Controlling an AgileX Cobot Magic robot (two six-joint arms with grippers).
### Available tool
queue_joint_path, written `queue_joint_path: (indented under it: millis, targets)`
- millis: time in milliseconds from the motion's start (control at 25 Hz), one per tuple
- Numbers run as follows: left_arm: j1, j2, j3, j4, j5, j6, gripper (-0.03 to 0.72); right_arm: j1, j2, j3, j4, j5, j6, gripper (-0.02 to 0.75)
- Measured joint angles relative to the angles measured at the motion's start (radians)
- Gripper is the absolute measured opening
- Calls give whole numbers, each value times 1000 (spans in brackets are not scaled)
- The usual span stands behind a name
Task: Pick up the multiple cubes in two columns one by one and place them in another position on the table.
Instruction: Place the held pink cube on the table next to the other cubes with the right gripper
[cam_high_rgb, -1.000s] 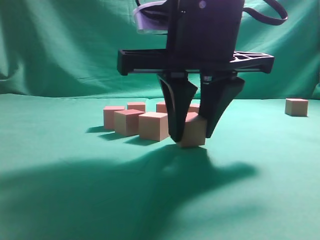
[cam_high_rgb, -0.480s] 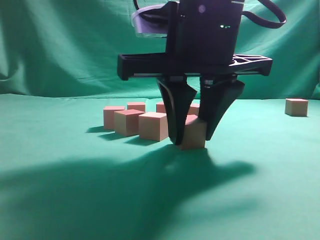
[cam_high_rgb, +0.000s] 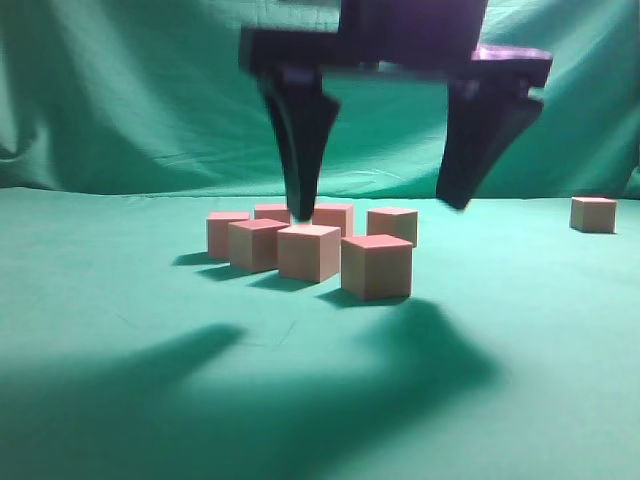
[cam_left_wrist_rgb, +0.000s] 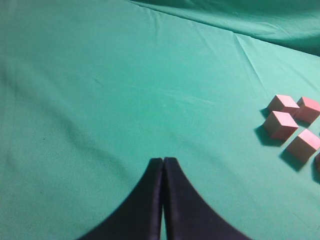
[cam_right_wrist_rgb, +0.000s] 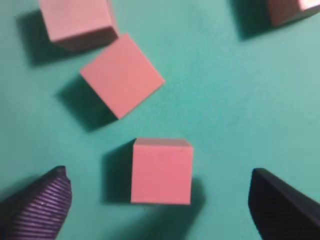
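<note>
Left claw (cam_left_wrist_rgb: 163, 200) is pinched fully closed with nothing in it, hanging over bare green tabletop (cam_left_wrist_rgb: 125, 90), and the nearest cubes (cam_left_wrist_rgb: 292, 125) sit well off to its right. The right claw (cam_high_rgb: 380, 208) is spread wide and holds nothing, lifted clear above the cluster: its left finger tip hangs just over the back cubes, its right finger is out past the cluster's right edge, and the front cube (cam_high_rgb: 377, 266) sits flat on the tabletop below and between them. Far to that claw's right, one lone cube (cam_high_rgb: 593, 213) sits near the backdrop (cam_high_rgb: 120, 90).
</note>
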Motion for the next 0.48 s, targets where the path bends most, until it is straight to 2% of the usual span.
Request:
queue_joint_path:
  millis: [40, 80, 240, 280, 400, 440, 480]
  targets:
    - [0, 0, 0, 0, 0, 0, 0, 0, -25, 0, 0, 8, 0, 646]
    - [0, 0, 0, 0, 0, 0, 0, 0, -49, 0, 0, 17, 0, 683]
    - [0, 0, 0, 0, 0, 0, 0, 0, -184, -4, 2, 68, 0, 671]
    - [0, 0, 0, 0, 0, 0, 0, 0, -221, -12, 0, 92, 0, 630]
    - [0, 0, 0, 0, 0, 0, 0, 0, -319, -53, -48, 200, -2, 625]
    - [0, 0, 0, 0, 0, 0, 0, 0, -352, -68, -79, 230, -2, 582]
    - [0, 0, 0, 0, 0, 0, 0, 0, -382, -82, -111, 268, 1, 573]
